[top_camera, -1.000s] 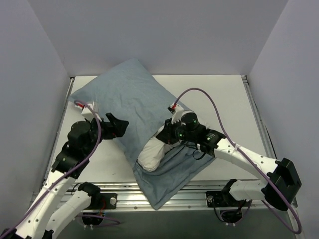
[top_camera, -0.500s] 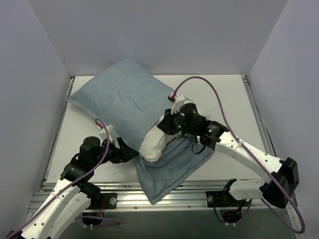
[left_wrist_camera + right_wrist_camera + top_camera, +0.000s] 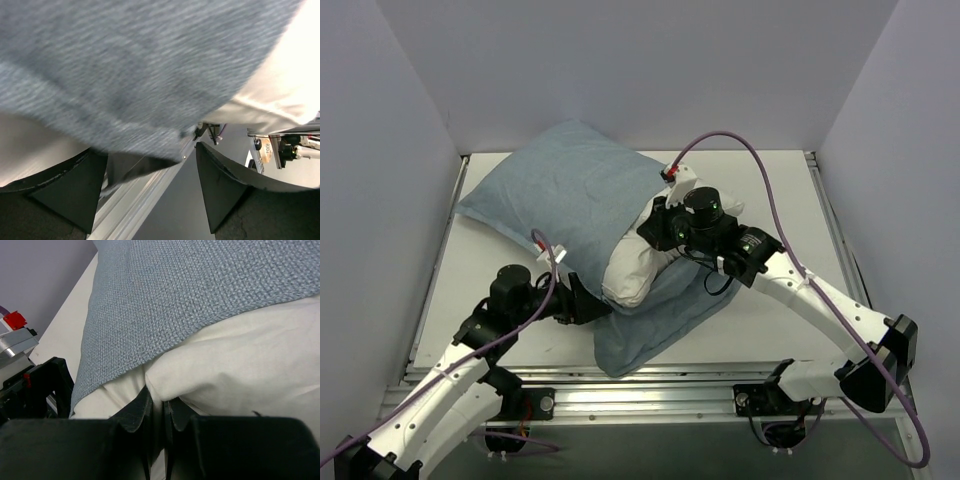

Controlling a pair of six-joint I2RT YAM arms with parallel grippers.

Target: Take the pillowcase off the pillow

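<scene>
The light blue-grey pillowcase (image 3: 565, 195) lies across the table's left and middle, with its open end (image 3: 655, 320) loose near the front edge. The white pillow (image 3: 632, 270) sticks out of that open end. My right gripper (image 3: 655, 232) is shut on a fold of the pillow (image 3: 240, 365), just below the case's hem (image 3: 165, 325). My left gripper (image 3: 588, 302) is open, low at the pillowcase's front left edge. In the left wrist view the grey fabric (image 3: 125, 75) hangs above and just ahead of the spread fingers (image 3: 220, 185), with nothing between them.
White table (image 3: 790, 200) with grey walls on three sides. An aluminium rail (image 3: 670, 385) runs along the front edge. Purple cables loop over both arms.
My right gripper has pulled the pillow up and away, so more white shows. My left arm has swung down from the case's left side to its front left edge.
</scene>
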